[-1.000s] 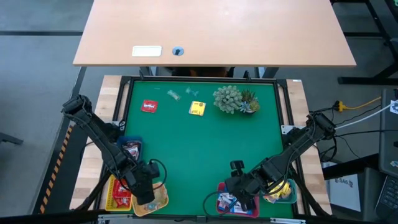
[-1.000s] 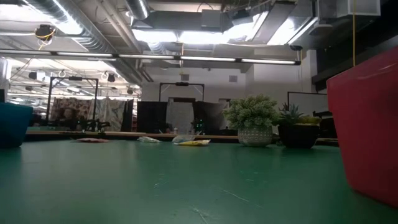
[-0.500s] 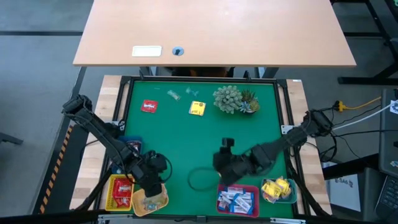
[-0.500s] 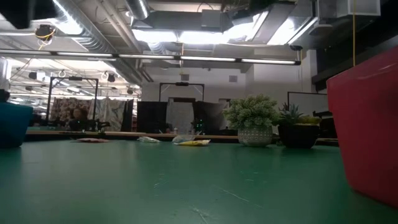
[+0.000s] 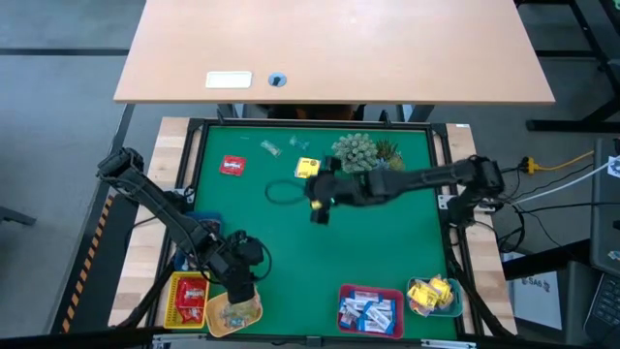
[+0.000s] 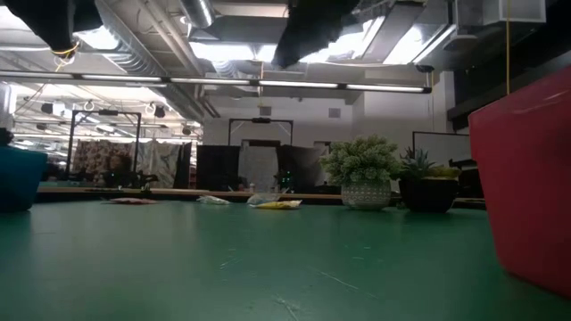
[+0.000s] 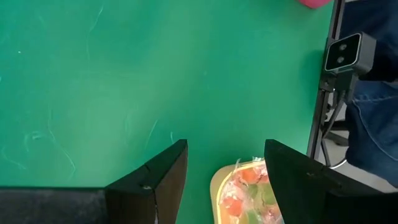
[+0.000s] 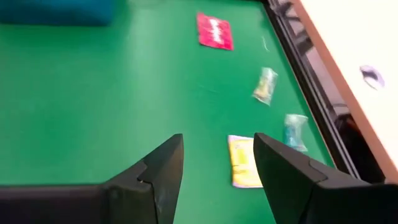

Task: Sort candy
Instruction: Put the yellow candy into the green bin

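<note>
Loose candy lies at the table's far side: a yellow piece (image 5: 307,169) (image 8: 241,160), a red one (image 5: 232,166) (image 8: 214,30), and two clear-wrapped ones (image 5: 270,147) (image 5: 298,142). My right gripper (image 5: 315,190) (image 8: 217,146) hovers open above the mat just short of the yellow piece and holds nothing. My left gripper (image 5: 242,289) (image 7: 225,155) hangs open and empty over the near-left yellow tray (image 5: 232,312) (image 7: 245,196), which holds clear-wrapped candy.
A spiky green plant (image 5: 363,155) stands right of the yellow candy. Near edge: yellow basket of red packets (image 5: 187,299), yellow tray (image 5: 199,228) of clear-wrapped candy, red tray of blue-and-white sweets (image 5: 370,310), blue tray of yellow sweets (image 5: 434,296). The mat's middle (image 5: 320,252) is bare green.
My right gripper has swung from above the near-right red tray across the table toward its far edge, ending by the yellow candy, still open. My left gripper has shifted a little toward the table's right over the yellow tray and rolled, staying open.
</note>
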Robot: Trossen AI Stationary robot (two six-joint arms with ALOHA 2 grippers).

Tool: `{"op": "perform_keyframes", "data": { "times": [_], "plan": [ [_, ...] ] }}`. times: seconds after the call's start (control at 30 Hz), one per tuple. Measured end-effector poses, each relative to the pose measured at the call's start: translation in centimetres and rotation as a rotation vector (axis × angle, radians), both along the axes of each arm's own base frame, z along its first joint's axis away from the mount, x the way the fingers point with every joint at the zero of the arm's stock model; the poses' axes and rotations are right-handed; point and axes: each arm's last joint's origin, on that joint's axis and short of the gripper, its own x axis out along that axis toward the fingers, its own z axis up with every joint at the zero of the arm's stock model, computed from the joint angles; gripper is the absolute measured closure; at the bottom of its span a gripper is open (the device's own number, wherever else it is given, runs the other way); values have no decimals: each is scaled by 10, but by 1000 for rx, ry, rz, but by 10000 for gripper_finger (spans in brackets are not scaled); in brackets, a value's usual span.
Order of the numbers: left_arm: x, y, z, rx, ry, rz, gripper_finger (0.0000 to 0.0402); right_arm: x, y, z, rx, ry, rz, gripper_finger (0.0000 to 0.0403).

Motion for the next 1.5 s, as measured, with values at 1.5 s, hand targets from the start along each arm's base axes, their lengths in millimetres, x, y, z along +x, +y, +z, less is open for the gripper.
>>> {"op": "perform_keyframes", "data": {
  "times": [1.5],
  "plan": [
    [0,-4,1,-21,-23,-6,202,47,-132,-168,281,304,-142,226]
  ]
}}
